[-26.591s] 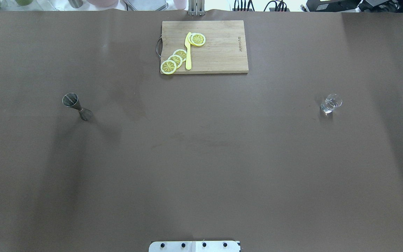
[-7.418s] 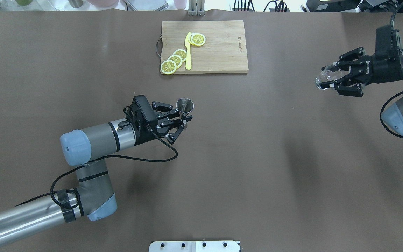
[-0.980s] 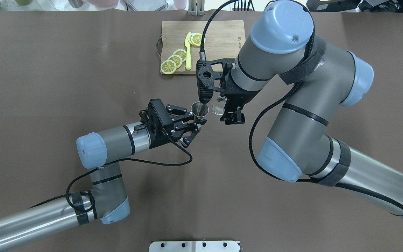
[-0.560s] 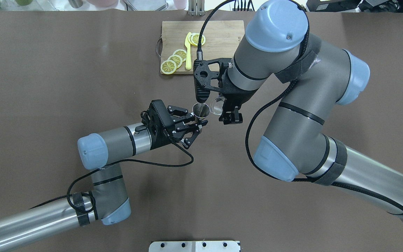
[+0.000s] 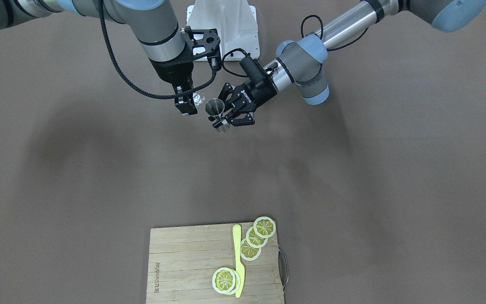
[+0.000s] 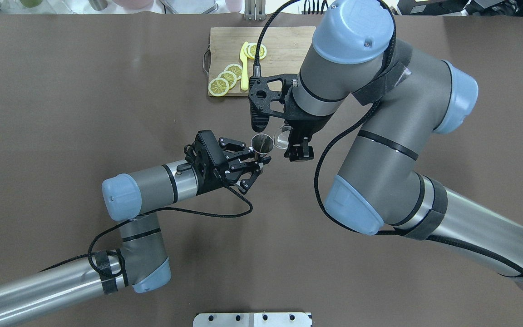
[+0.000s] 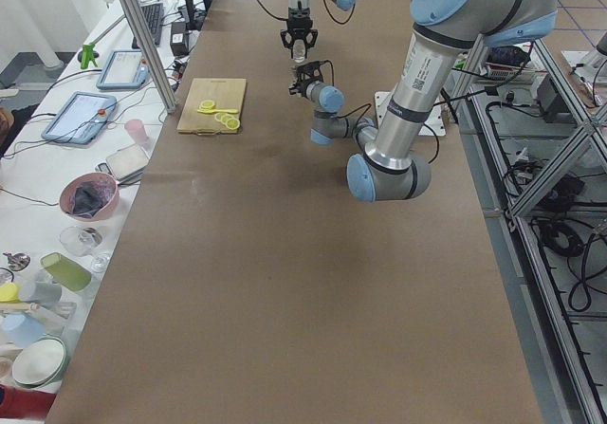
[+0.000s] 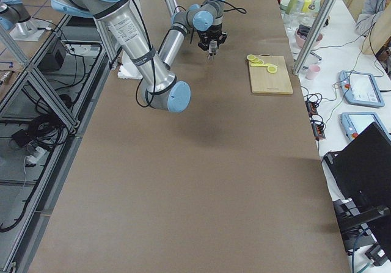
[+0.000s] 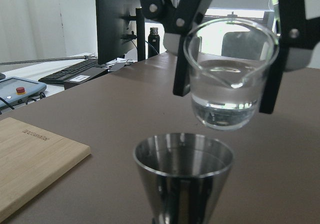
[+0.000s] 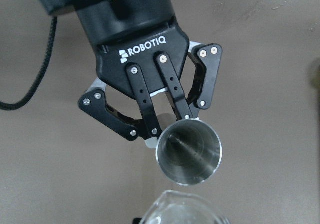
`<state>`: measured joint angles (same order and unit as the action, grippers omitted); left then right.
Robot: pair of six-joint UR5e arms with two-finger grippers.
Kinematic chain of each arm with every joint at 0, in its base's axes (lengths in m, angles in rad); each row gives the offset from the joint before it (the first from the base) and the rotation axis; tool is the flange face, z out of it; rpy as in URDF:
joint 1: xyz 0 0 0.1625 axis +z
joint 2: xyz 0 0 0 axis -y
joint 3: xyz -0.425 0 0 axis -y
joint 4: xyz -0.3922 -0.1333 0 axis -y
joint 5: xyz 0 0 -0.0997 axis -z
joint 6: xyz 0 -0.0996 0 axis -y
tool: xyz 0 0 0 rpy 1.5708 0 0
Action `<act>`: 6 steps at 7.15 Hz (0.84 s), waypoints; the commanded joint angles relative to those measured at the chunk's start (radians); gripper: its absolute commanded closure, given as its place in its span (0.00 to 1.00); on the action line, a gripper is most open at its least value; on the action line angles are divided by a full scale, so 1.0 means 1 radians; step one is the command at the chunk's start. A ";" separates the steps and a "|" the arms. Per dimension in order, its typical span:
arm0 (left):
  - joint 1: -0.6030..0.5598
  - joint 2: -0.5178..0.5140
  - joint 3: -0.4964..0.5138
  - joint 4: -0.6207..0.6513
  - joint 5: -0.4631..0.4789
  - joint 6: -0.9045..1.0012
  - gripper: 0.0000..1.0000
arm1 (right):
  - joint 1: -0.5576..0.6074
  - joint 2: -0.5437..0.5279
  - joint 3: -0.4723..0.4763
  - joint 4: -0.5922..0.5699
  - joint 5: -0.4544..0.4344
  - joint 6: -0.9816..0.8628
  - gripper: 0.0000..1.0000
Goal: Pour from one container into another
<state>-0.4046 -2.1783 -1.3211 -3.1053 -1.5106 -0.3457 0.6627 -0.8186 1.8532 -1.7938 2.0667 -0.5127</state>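
Left gripper point(image 6: 256, 160): closed on the waist of the steel jigger point(image 6: 261, 142), held upright above the brown table point(image 6: 61, 100).
Right gripper point(image 5: 189, 104): clamped on the clear glass point(image 9: 227, 83).
Glass: just beside the jigger's open mouth and higher; clear liquid inside; possibly slightly tilted.
Cutting board point(image 6: 288, 43): well apart, at the far edge.

Grey arms, pale blue joint caps
Black braided cables point(image 6: 216, 212) run along the left arm point(image 6: 152, 181) and right arm point(image 6: 379, 150); the black left gripper point(image 10: 169, 128) bears white ROBOTIQ lettering.
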 commanded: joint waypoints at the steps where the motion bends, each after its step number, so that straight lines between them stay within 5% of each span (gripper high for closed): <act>1: 0.001 -0.002 0.000 0.001 0.001 0.004 1.00 | 0.000 0.018 0.000 -0.041 -0.016 0.000 1.00; 6: 0.001 -0.003 0.000 0.001 0.001 0.025 1.00 | -0.009 0.045 -0.008 -0.111 -0.071 -0.001 1.00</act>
<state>-0.4034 -2.1813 -1.3207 -3.1048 -1.5094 -0.3209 0.6582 -0.7821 1.8478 -1.8835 2.0126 -0.5127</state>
